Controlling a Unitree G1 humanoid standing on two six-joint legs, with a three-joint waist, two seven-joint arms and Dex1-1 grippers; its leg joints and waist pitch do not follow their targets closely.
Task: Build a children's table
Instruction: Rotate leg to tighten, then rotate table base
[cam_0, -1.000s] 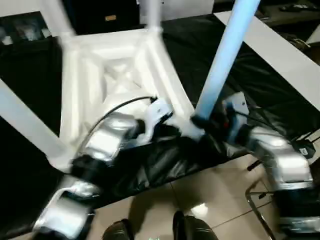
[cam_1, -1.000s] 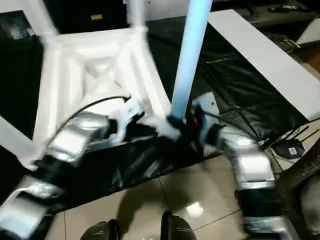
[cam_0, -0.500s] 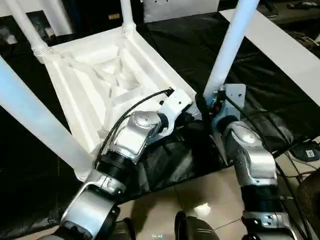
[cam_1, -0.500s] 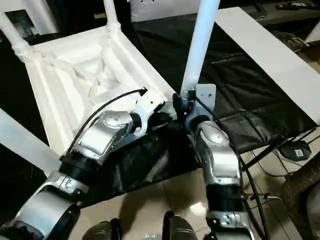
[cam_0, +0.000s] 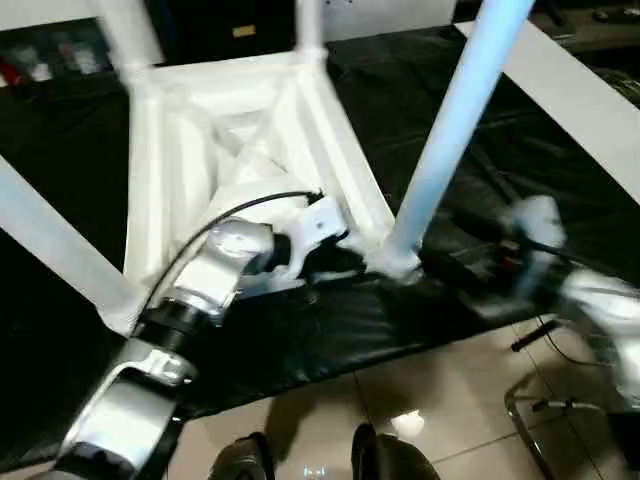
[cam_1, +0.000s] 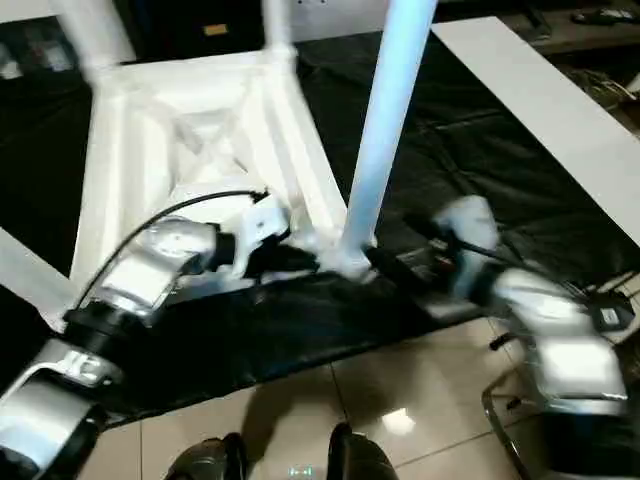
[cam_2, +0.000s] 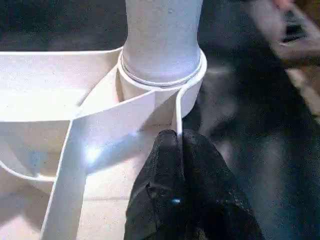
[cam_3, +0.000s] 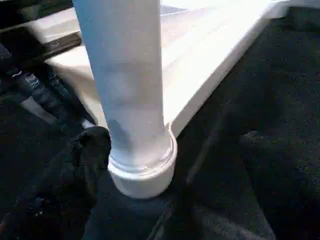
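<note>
The children's table lies upside down, its ribbed white top (cam_0: 230, 130) on the black cover. Legs stand in the corner sockets; the near right leg (cam_0: 450, 130) sits in its socket (cam_0: 395, 262). My left gripper (cam_0: 345, 262) is shut on a thin white rib of the top just beside that socket, and the pinch is plain in the left wrist view (cam_2: 177, 145). My right gripper (cam_0: 455, 270) is open, a short way to the right of the leg's foot and apart from it. In the right wrist view one finger (cam_3: 90, 155) stands beside the socket (cam_3: 145, 175).
Other legs rise at the far left (cam_0: 125, 30), far middle (cam_0: 308, 25) and near left (cam_0: 50, 240). The black table cover (cam_0: 520, 170) ends at a tiled floor (cam_0: 450, 400). A white board (cam_0: 580, 90) lies at the right, a metal frame (cam_0: 540, 420) below it.
My right gripper has let go of the near right leg, opened wide and drawn back to the right. My left gripper stays shut on the rib. The head camera has shifted.
</note>
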